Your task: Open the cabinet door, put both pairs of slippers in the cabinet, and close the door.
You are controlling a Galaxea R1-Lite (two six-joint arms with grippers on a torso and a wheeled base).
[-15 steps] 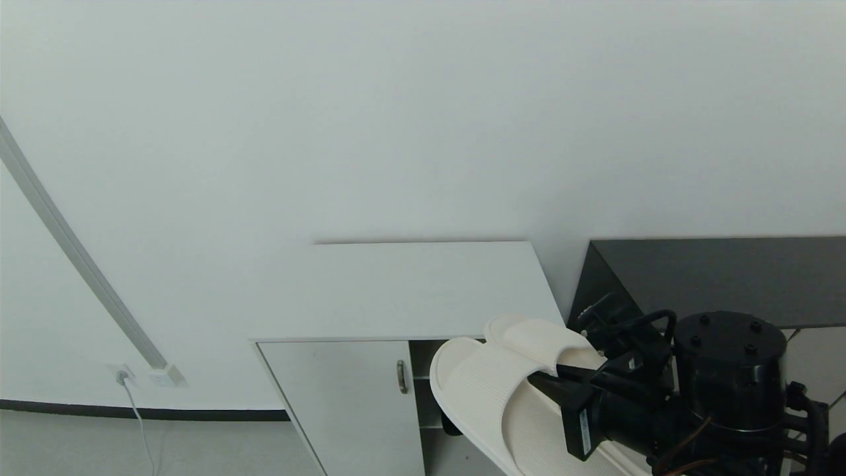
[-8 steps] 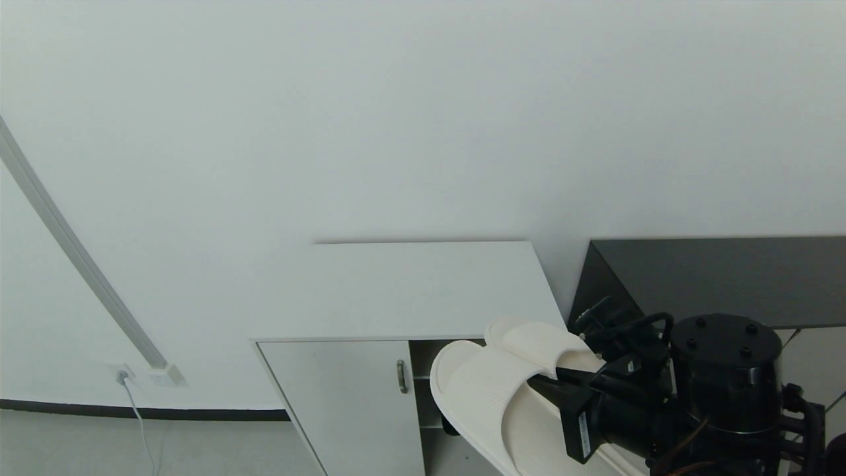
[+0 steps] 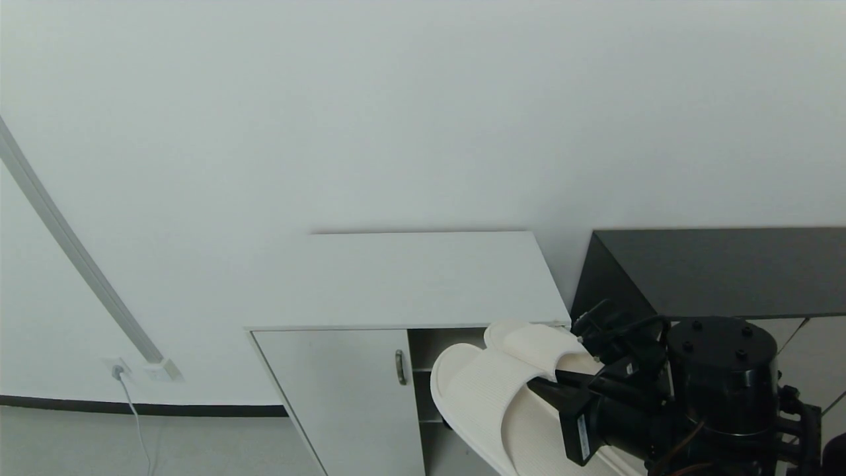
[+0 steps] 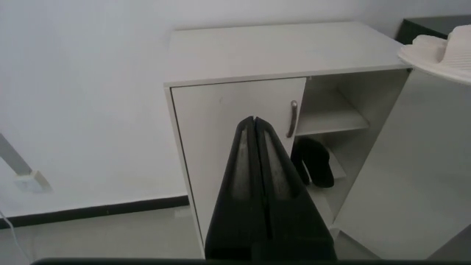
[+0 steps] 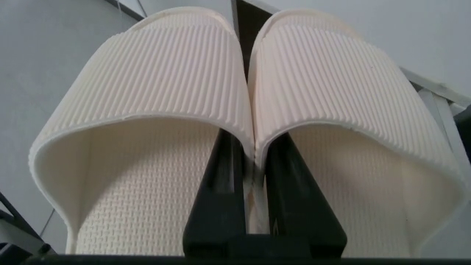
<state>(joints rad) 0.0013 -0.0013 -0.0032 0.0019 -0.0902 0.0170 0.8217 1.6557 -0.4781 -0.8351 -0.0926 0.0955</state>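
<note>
Where our right claw (image 5: 254,158) reached forward, it pinched the cream slippers (image 5: 147,88) by their touching inner edges, with the toes and long axes pointing toward the cabinet (image 3: 423,277). The pair hung just before the cabinet's open right half, about level with its top edge. We judged this arm the nearer one, needing to lower and push straight in. Our left claw (image 4: 255,125), pressed together on nothing, faced the closed left door (image 4: 206,125). Farther in, dark slippers (image 4: 315,160) lay beneath the shelf (image 4: 335,118).
</note>
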